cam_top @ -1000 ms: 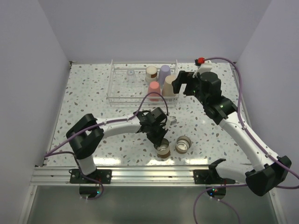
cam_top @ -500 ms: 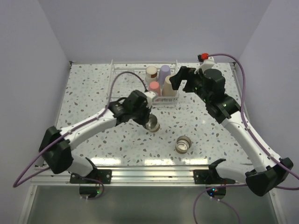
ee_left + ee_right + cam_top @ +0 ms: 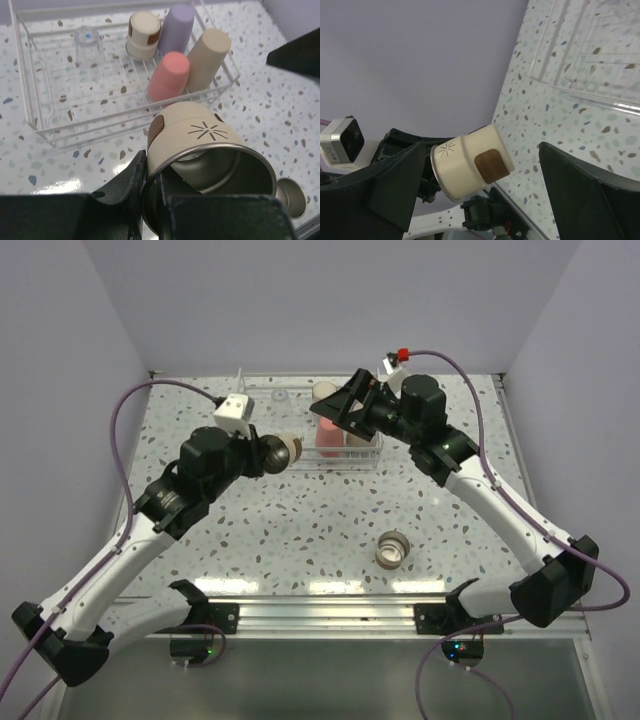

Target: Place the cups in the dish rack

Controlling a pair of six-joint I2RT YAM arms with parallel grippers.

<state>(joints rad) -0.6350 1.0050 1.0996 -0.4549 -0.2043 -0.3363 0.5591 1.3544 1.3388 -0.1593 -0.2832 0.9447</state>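
top view, left gripper (image 3: 272,453): clenched on the carried cup (image 3: 289,452), a silvery-rimmed one held on its side in the air at the near left of the dish rack (image 3: 262,392).
top view, right gripper (image 3: 338,405): spread wide, grasping nothing, above the rack's right part.
top view, last cup (image 3: 392,550): silvery-rimmed, on the table (image 3: 200,530) near the front edge, well apart from the rack.
left wrist, rack contents: five cups, all bottom-up. The clear tumbler (image 3: 87,37) is far left. The tan-based cup (image 3: 142,35), lavender cup (image 3: 177,25), beige cup (image 3: 210,57) and red-pink cup (image 3: 169,75) are grouped at the right.
left wrist, grip: the fingers (image 3: 137,187) pinch the carried cup's metal rim, and its base points toward the rack.
right wrist, jaws: wide apart and empty, with the carried cup in view beyond them.
progress (judged): five of seven loaded, the sixth about to go in, the seventh not yet picked up.
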